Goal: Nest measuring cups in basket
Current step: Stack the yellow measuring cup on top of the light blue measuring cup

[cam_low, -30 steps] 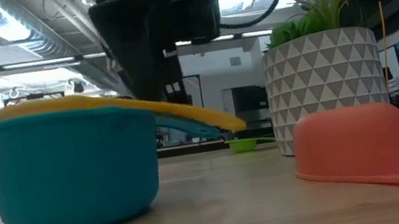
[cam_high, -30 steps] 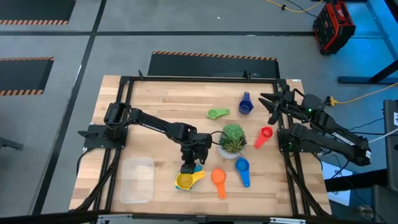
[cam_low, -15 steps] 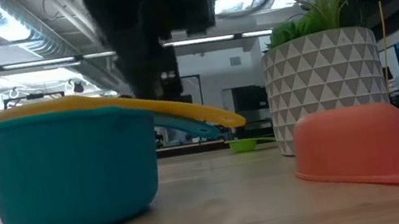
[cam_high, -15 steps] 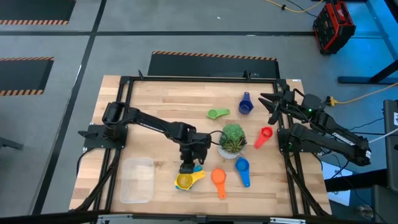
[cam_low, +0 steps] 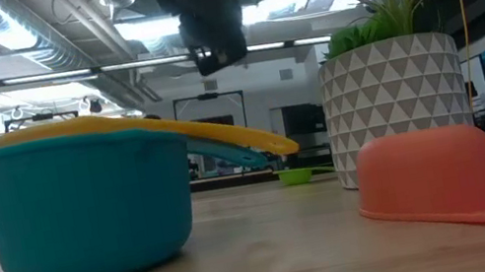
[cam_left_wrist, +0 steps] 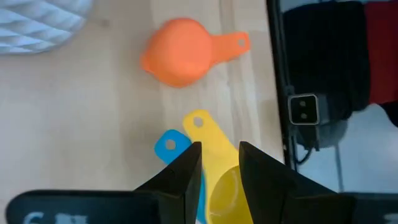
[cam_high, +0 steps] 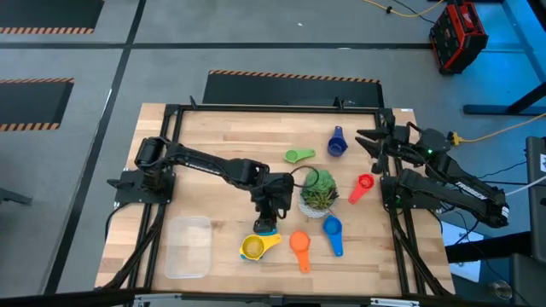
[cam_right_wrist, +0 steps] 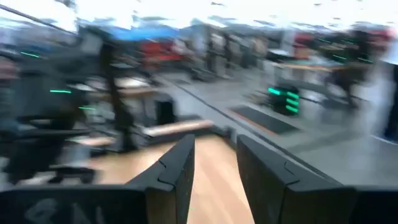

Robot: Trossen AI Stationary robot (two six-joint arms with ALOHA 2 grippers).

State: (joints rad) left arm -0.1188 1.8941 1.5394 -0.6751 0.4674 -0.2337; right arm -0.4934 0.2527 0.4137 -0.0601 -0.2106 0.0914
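Note:
A yellow measuring cup (cam_high: pixel 252 248) sits nested in a teal one (cam_low: pixel 86 214) on the table near the near edge; both handles (cam_left_wrist: pixel 198 122) point toward the plant. My left gripper (cam_high: pixel 266 223) hovers open above them (cam_left_wrist: pixel 219 168), clear of both. An orange cup (cam_high: pixel 299 242) lies mouth down beside them. A blue cup (cam_high: pixel 332 228), a red one (cam_high: pixel 365 182), a dark blue one (cam_high: pixel 338 143) and a green one (cam_high: pixel 294 156) lie scattered. The clear basket (cam_high: pixel 188 246) rests near the left near corner. My right gripper (cam_high: pixel 375 141) waits open at the far right.
A green plant in a white patterned pot (cam_high: pixel 319 191) stands mid-table, just right of my left gripper and among the cups. In the low view the pot (cam_low: pixel 396 99) rises behind the orange cup (cam_low: pixel 429 173). Bare wood lies between the basket and the nested cups.
My left gripper has risen from low beside the nested yellow and teal cups to well above them, shifting a little toward the far edge. The nested cups have stayed where they were.

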